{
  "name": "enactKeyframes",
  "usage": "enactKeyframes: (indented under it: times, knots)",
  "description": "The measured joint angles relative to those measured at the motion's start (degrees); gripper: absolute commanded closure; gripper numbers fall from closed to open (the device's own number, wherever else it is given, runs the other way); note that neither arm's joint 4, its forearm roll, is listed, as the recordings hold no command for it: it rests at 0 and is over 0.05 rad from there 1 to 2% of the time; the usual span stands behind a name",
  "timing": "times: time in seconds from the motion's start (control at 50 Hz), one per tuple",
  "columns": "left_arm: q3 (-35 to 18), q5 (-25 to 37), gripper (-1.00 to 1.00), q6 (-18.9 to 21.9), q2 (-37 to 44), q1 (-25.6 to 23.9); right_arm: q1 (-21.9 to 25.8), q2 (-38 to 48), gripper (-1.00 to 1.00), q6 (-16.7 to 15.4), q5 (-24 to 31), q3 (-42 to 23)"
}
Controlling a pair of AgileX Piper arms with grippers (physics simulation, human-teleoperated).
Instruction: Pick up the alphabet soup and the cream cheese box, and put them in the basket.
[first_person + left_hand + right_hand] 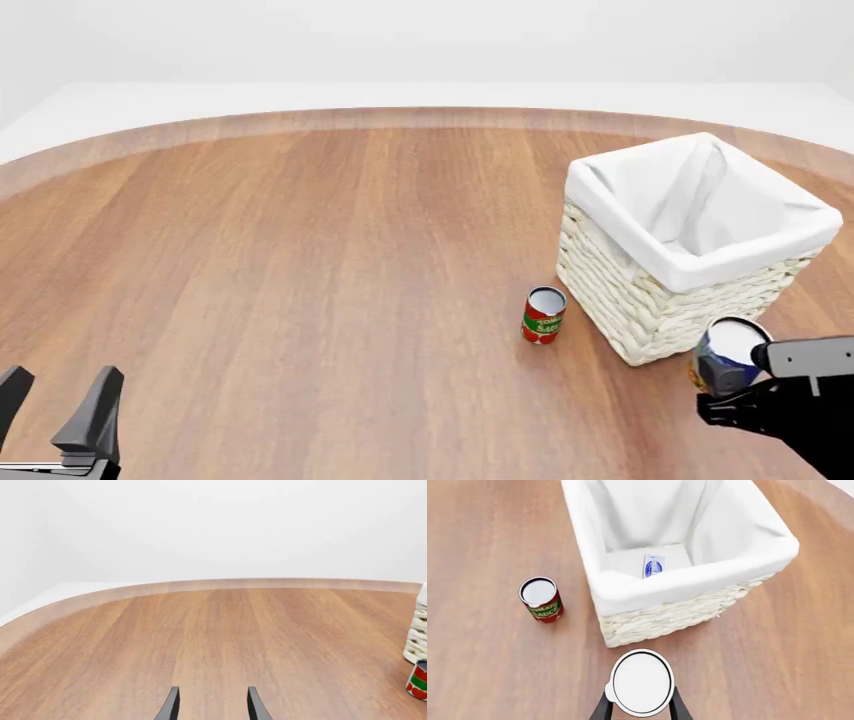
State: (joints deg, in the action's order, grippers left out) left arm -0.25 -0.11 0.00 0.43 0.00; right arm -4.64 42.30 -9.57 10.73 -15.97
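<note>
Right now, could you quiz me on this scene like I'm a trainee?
1. True or false: the cream cheese box lies inside the basket.
2. Which pincer grips the soup can: A left, B right?
3. What stands on the table beside the basket?

Key: 1 true. 2 B. 3 the red-and-green can.

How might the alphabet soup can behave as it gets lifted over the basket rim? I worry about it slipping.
The alphabet soup looks like a rigid, smooth-walled cylinder, so the right gripper, with a finger on each side of it, may let it slide or twist. It is short and wide, so probably stable standing. Dropped sideways into the basket, it would likely roll.
</note>
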Motion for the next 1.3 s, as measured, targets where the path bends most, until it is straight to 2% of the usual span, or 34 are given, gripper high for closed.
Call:
enactKeyframes:
  times: [0.38, 0.72, 0.94, 1.3]
  knots:
    - [0.0, 0.0, -1.00, 0.0, 0.0, 0.0, 0.9, -6.0, 1.00, -1.3, 10.1, -6.8]
    - [0.0, 0.0, -1.00, 0.0, 0.0, 0.0, 1.5, -7.9, 1.00, -3.4, 18.5, -17.0]
    - [0.0, 0.0, -1.00, 0.0, 0.0, 0.0, 2.0, -6.5, 1.00, -4.3, 20.4, -22.6]
    - [0.0, 0.0, -1.00, 0.0, 0.0, 0.0, 2.6, 0.1, 1.00, -5.1, 17.8, -30.2]
